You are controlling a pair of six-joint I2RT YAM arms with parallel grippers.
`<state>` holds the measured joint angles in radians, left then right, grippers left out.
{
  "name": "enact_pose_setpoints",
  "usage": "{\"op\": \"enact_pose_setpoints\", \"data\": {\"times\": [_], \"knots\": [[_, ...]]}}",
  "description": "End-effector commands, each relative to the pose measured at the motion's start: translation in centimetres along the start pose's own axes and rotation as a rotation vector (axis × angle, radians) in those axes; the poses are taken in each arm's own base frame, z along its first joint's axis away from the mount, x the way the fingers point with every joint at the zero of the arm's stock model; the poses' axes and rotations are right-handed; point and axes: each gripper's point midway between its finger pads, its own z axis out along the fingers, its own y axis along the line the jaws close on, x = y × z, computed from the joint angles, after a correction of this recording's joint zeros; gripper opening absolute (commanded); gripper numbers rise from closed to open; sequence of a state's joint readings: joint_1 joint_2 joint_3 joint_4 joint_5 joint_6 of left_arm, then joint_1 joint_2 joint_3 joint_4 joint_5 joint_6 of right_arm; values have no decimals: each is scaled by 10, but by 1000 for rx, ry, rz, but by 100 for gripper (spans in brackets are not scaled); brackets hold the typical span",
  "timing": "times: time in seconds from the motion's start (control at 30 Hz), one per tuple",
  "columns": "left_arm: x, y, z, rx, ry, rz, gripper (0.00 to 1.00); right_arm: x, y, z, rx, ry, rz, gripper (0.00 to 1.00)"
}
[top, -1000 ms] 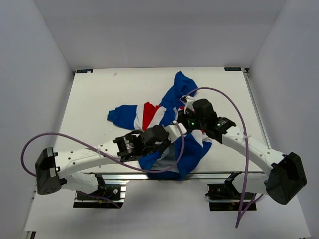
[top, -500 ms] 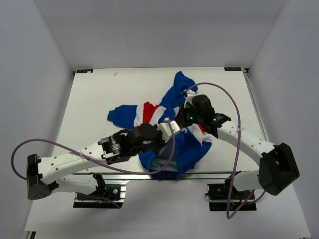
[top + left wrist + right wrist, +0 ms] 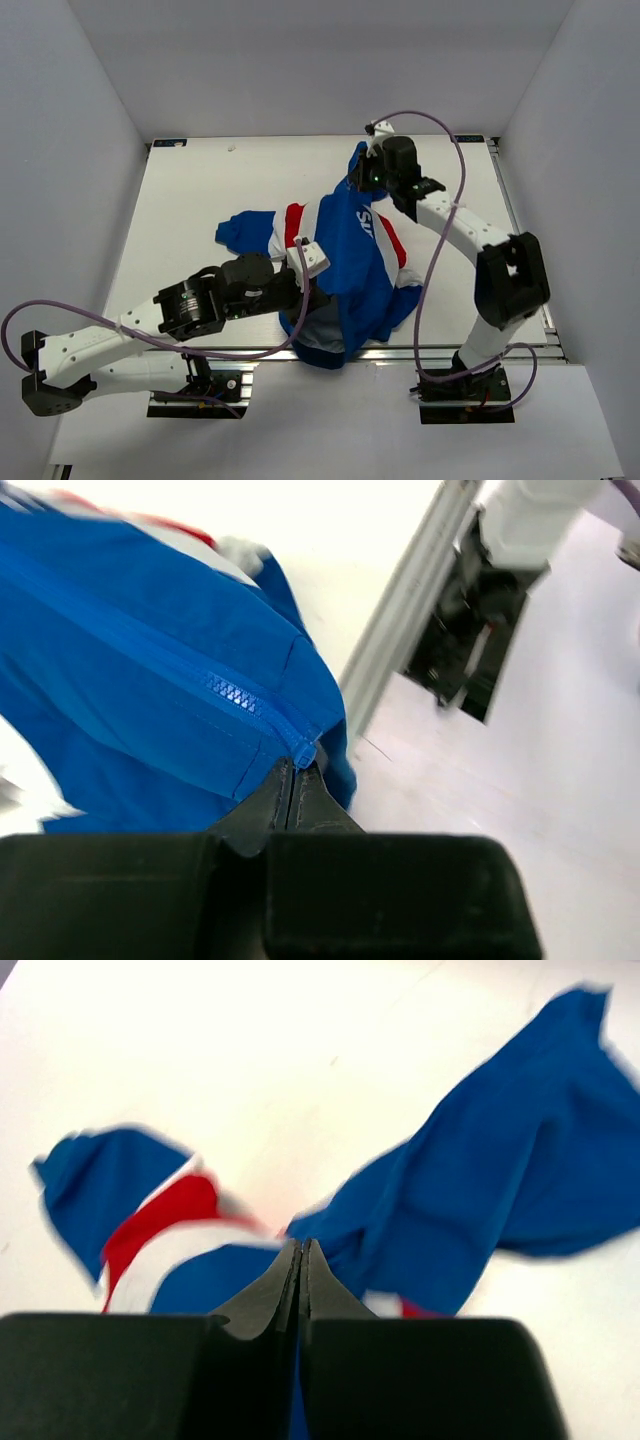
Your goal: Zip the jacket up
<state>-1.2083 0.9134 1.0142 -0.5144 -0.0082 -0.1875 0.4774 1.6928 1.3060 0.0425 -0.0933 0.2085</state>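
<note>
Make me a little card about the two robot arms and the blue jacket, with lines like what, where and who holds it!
jacket: blue with red and white bands, stretched out long on the white table
left gripper: shut, pinching the near end of the zipper
right gripper: shut on the jacket's far end, by the hood
zipper: looks closed next to the left gripper; the rest is hard to see
</note>
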Motion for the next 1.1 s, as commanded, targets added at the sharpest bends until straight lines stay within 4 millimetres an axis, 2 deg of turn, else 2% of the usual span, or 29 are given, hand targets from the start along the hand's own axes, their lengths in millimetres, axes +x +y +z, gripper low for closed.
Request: {"op": "enact_pose_setpoints", "data": {"times": [0.0,0.03,0.07,0.13,0.17,0.27,0.3,0.37,0.4,0.47,0.53,0.57,0.6,0.63,0.67,0.7,0.73,0.77,0.83,0.9,0.93,1.0,1.03,1.07], "knots": [[11,-37,-13,181,33,-98,0,-63,-49,21,144,-179,-61,0],[14,-38,-12,186,40,-108,0,-87,-57,22,168,-229,-65,0],[20,-39,-10,193,50,-116,0,-83,-70,36,191,-219,-65,0],[30,-40,-9,198,89,-134,0,-95,-87,48,224,-233,-58,0],[39,-39,-8,190,126,-141,0,-108,-101,59,244,-256,-57,0],[50,-41,-2,201,152,-162,0,-120,-123,79,278,-280,-66,0],[60,-40,1,201,168,-170,0,-123,-128,84,289,-283,-81,0],[64,-38,3,195,166,-173,0,-118,-129,97,256,-267,-92,0],[74,-36,5,186,185,-176,0,-118,-124,99,221,-273,-106,0],[83,-33,9,170,199,-192,0,-112,-104,99,109,-260,-114,0],[101,-30,14,153,246,-214,0,-93,-88,96,20,-214,-101,0],[110,-27,15,130,281,-225,13,-99,-79,86,-9,-227,-103,0],[118,-24,16,110,306,-233,40,-96,-73,81,-36,-224,-101,0],[124,-22,17,95,332,-248,87,-80,-69,78,-60,-195,-88,16],[134,-22,17,84,384,-260,98,-90,-62,65,-76,-214,-93,27],[138,-26,16,103,414,-274,98,-88,-58,59,-85,-210,-92,40],[140,-28,15,109,433,-277,98,-80,-58,55,-85,-194,-82,61],[144,-29,13,109,467,-282,98,-89,-51,42,-91,-212,-79,71],[145,-33,8,129,493,-289,98,-93,-50,31,-73,-221,-60,89],[142,-27,6,79,494,-301,98,-98,-47,13,-66,-233,-40,89],[139,-22,6,38,487,-308,98,-107,-49,2,-32,-254,-28,89],[124,-6,10,-98,439,-363,98,-99,-61,-8,42,-215,45,89],[116,24,13,-278,369,-362,98,-99,-78,-16,112,-210,77,89],[113,40,12,-370,352,-390,98,-97,-85,-25,141,-199,105,89]]}}
